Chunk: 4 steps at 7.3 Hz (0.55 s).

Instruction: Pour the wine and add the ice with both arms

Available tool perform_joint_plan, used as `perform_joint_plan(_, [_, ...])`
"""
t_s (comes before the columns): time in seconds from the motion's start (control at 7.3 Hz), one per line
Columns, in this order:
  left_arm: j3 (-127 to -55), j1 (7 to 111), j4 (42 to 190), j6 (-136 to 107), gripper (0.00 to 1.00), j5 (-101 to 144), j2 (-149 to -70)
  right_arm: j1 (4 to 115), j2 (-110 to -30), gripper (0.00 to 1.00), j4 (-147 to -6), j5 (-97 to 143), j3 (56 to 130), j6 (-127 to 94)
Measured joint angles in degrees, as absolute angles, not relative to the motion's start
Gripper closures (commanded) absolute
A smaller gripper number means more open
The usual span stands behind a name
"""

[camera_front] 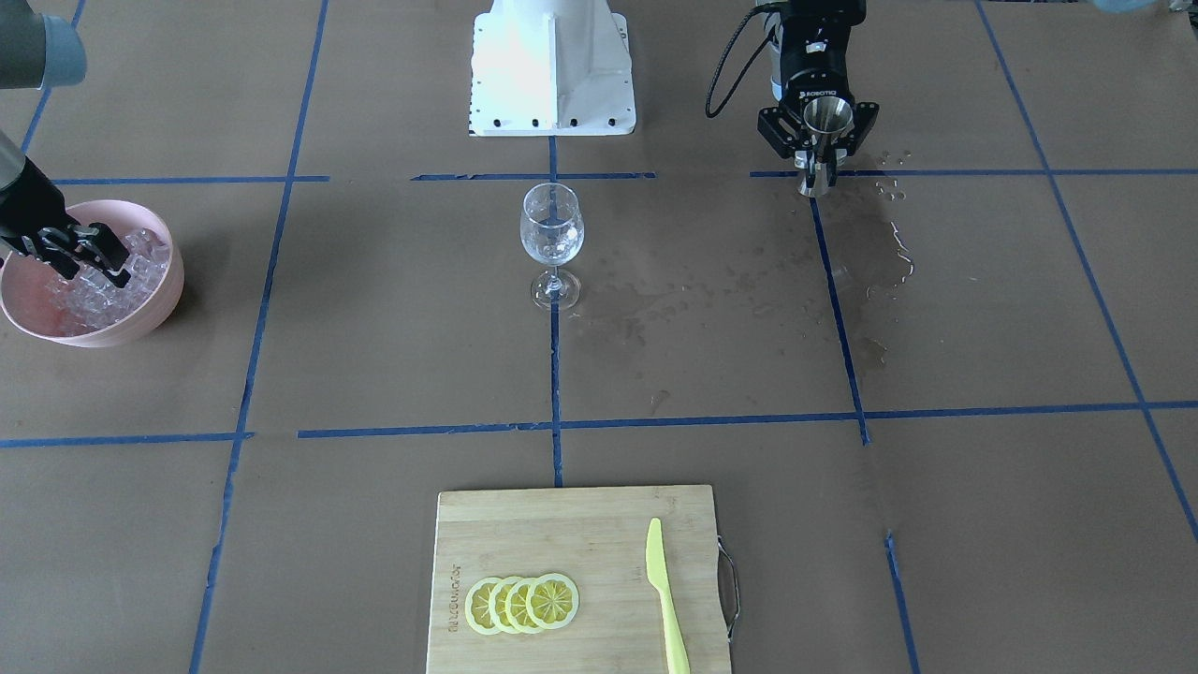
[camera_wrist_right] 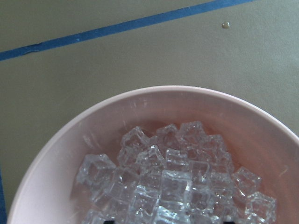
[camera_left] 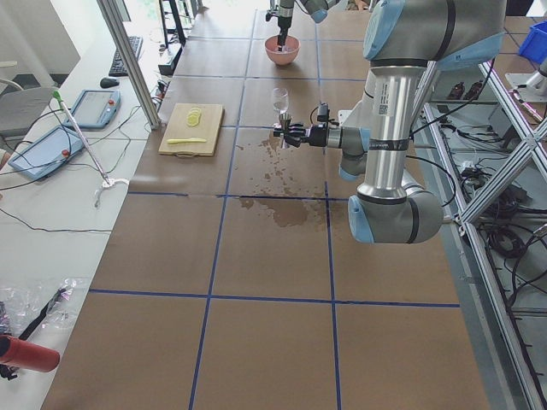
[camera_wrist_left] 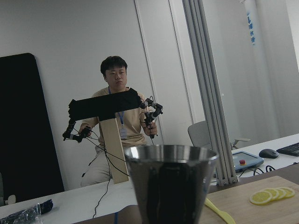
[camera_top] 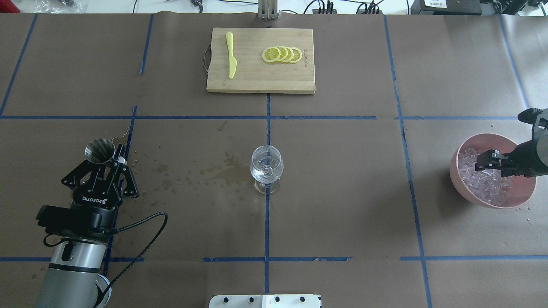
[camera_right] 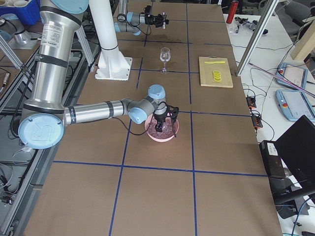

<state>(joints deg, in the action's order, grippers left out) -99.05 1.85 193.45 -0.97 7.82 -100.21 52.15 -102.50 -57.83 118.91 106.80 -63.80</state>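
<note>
Ice heaps the pink bowl; the right tool dips among it, grip state I cannot tell; left tool clamps a steel jigger upright, well apart from the wine glass; wine seems poured, some spilt on the desk; icing remains.

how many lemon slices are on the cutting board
4 lemon slices, all overlapping in one short row on the cutting board, on the half away from the yellow knife. A further slice could hide under the overlap.
</note>
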Motion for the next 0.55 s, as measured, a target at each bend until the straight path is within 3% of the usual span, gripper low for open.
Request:
perform_joint_plan(0.14, [-99.05,1.84,193.45,-0.97,1.0,7.82,-100.12,52.15,-102.52,1.0,-57.83,118.89,106.76,-63.79])
perform_joint_plan(0.55, [-98.84,1.82,193.45,-0.97,1.0,7.77,-99.78,52.5,-102.64,1.0,-57.81,118.83,107.43,-63.53])
